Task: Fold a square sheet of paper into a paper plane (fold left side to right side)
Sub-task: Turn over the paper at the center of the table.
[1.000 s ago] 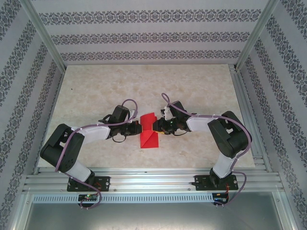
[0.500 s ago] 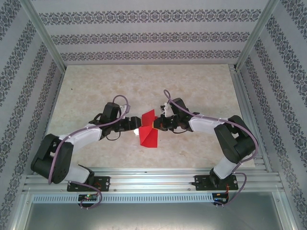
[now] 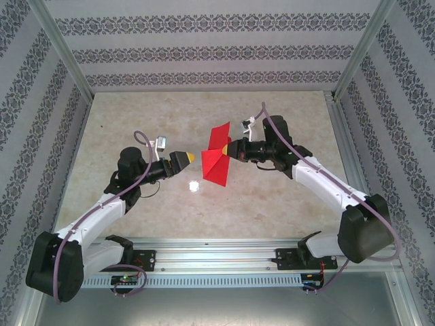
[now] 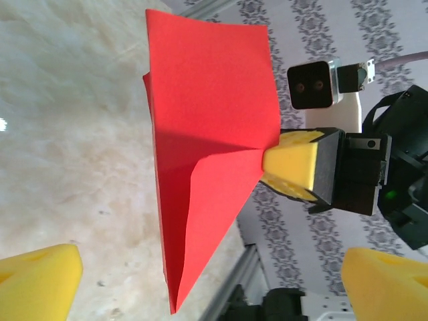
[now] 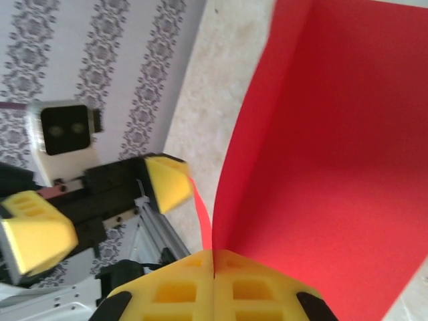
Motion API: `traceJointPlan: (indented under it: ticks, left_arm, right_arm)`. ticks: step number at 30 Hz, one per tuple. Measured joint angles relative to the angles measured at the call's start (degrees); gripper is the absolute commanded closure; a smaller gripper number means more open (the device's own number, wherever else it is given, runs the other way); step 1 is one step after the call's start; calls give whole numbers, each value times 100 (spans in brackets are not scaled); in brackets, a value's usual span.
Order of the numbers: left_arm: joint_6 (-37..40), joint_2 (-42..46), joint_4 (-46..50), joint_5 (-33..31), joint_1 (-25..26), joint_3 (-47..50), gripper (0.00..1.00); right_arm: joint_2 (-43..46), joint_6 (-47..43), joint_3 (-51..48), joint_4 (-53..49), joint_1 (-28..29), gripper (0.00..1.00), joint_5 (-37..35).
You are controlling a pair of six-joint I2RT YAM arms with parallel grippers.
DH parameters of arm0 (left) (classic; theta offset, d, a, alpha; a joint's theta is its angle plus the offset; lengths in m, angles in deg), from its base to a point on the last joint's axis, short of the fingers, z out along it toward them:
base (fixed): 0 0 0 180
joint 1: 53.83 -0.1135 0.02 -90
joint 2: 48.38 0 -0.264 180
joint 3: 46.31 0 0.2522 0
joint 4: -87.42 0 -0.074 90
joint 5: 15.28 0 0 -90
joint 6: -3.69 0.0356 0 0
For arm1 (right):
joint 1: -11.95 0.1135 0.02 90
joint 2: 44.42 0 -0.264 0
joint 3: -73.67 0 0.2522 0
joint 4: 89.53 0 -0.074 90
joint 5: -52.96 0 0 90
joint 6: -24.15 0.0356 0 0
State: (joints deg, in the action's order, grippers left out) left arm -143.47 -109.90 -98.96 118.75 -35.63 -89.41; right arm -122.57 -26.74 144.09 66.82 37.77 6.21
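Top view: right hand [image 3: 226, 149] clenched on the paper plane [image 3: 217, 161], held off the tabletop [image 3: 136, 115] near centre; left hand [image 3: 185, 158] at its 9 o'clock, spread and empty.
Left wrist view: the pinch sits on the crease; best kept firm there so the layers stay aligned.
Right wrist view: plane's edges are cut off at 12 and 3 o'clock; inner folds unclear.

the red paper [image 4: 207, 134] in the right gripper [image 3: 227, 150] looks thin, matt, sharply creased; that gripper's yellow pads [image 5: 180, 294] look like soft foam; the tabletop [image 3: 285, 115] below is smooth, slightly glossy.
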Motion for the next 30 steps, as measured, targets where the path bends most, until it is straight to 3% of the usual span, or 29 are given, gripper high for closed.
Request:
traceJointPlan:
  ticks: [10,14,22,30]
  left_arm:
    - [-601,-131,-693,282,422,-122,0]
    - [-704,-372,-874,328,584,-177,7]
    - [-885,-627,-1126,352,743,-284,43]
    - [-841,-627,-1189,345,743,-326,71]
  right_arm:
    - [177,492,271,157,13,100,369]
    - [184,758,271,404,105,100,498]
    - [236,949,256,614,144,100,599]
    - [280,922,79,533,48,100,599]
